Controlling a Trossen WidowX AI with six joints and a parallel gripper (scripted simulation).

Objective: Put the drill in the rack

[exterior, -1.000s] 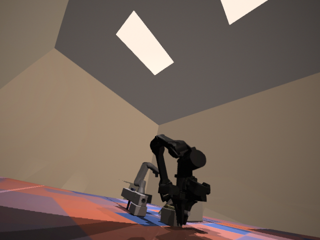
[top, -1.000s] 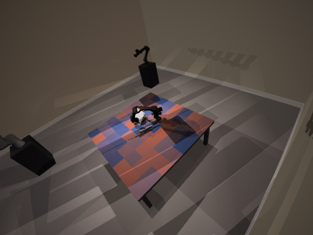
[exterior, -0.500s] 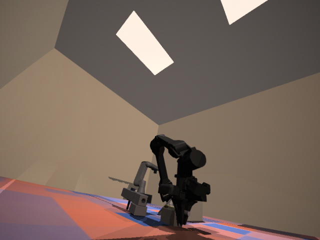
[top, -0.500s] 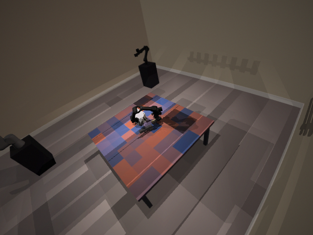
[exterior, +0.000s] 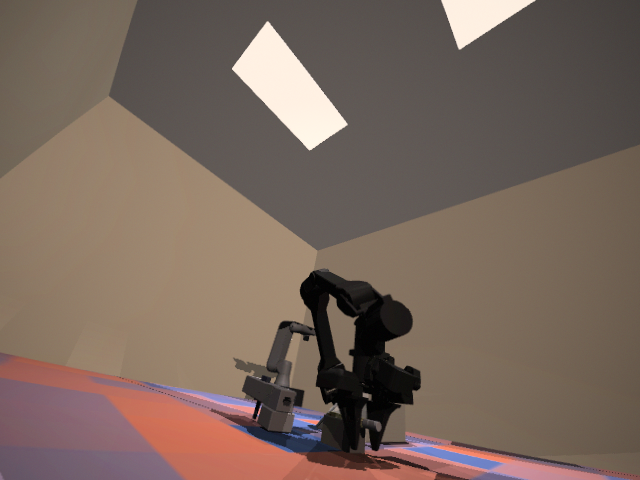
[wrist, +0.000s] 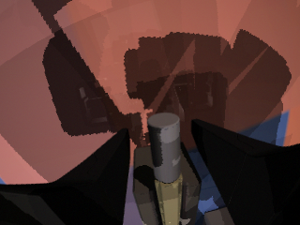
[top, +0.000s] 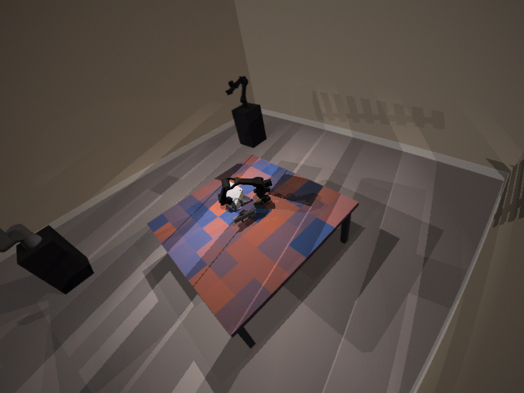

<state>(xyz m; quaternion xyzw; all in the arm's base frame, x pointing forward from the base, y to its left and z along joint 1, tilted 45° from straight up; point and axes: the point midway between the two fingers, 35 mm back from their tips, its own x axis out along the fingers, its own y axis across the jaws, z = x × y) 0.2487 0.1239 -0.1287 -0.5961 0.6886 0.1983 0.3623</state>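
The drill, with a grey round shank [wrist: 165, 150] [exterior: 372, 425] and a yellowish shaft [wrist: 170, 199], lies level on a low grey block that looks like the rack [wrist: 189, 178] [exterior: 333, 431]. Its shank sticks out past the block's end. My gripper [wrist: 160, 129] [exterior: 365, 447] is open, pointing down, with one finger on each side of the drill and a gap at both sides. A second grey fixture [exterior: 268, 395] [top: 244, 216] stands beside it, a long bar on a base block with a hole in its end. A small dark piece on its top may be the key; I cannot tell.
A white box [top: 235, 195] stands beside my arm's base on the patchwork table [top: 237, 270]. A grey arm [exterior: 280, 348] rises behind the fixture in the exterior view. A black arm on a pedestal [top: 250, 127] stands beyond the table; another dark pedestal [top: 52, 258] is at left.
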